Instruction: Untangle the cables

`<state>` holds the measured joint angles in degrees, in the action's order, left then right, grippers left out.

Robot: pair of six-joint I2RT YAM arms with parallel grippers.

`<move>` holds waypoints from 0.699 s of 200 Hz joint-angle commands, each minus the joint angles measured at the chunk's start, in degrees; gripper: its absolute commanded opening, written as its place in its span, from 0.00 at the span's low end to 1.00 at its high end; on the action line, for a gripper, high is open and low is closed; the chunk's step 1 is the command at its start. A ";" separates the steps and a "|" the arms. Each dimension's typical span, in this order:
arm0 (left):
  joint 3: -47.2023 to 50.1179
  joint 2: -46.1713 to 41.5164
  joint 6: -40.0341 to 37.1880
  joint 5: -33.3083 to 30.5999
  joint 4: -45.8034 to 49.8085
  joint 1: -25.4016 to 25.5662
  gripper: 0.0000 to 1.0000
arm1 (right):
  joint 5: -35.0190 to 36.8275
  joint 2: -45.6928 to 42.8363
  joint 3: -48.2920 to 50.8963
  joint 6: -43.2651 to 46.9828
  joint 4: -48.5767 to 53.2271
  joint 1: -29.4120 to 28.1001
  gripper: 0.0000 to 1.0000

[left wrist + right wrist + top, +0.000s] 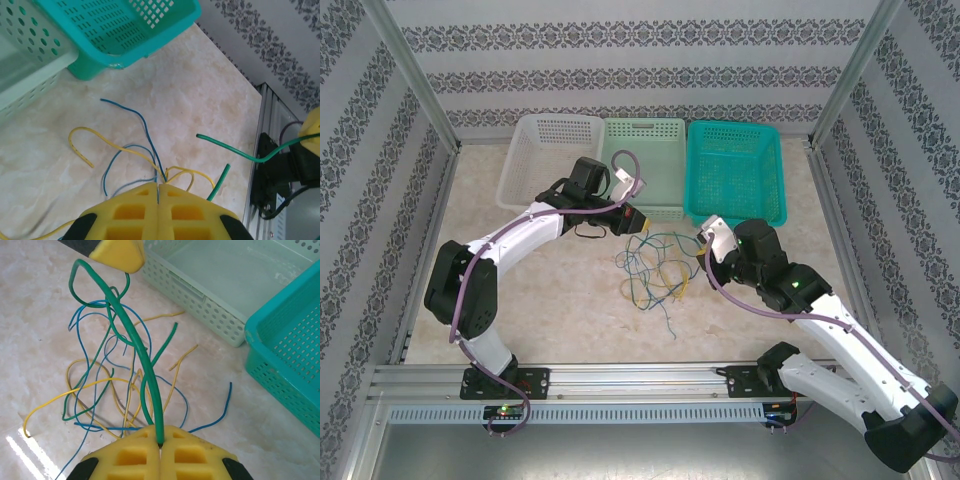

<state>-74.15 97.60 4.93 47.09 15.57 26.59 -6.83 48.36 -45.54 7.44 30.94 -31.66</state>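
Cables point(655, 272) lie tangled at centre frame on the marbled table point(570, 310), just below the pale green basket point(665, 125). We see our left gripper point(158, 189) pinched together on a blue cable point(145, 127). At lower centre, our right gripper point(160, 436) is clamped on a green cable point(133, 335).

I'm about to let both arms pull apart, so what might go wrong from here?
The green cable pinched in the right gripper loops through the blue cables; pulling may tighten the tangle. The left gripper pinches a thin blue wire at its very tips; it may slip out. That wire's free end lies by the teal basket and might snag.
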 commanded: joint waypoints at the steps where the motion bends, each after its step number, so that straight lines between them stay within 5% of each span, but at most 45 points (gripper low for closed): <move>1: 0.46 0.29 3.92 -3.25 -3.78 -0.98 0.00 | 2.20 -1.10 1.17 0.00 -0.90 -0.67 0.00; 89: 5.42 0.92 26.71 0.52 -12.75 -10.25 0.00 | 32.35 -13.79 13.56 10.81 -13.83 -11.76 0.00; 116: 11.10 0.55 38.33 3.11 -25.64 -13.54 0.00 | 38.58 -9.04 14.28 15.28 -12.30 -16.38 0.00; 140: 10.66 0.15 38.93 3.36 -26.09 -13.80 0.00 | 40.36 0.58 12.11 14.30 -9.15 -18.66 0.00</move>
<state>-63.18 97.76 37.69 50.78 -3.05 14.70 25.93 41.80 -32.16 19.94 19.40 -48.47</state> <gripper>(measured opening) 0.050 0.053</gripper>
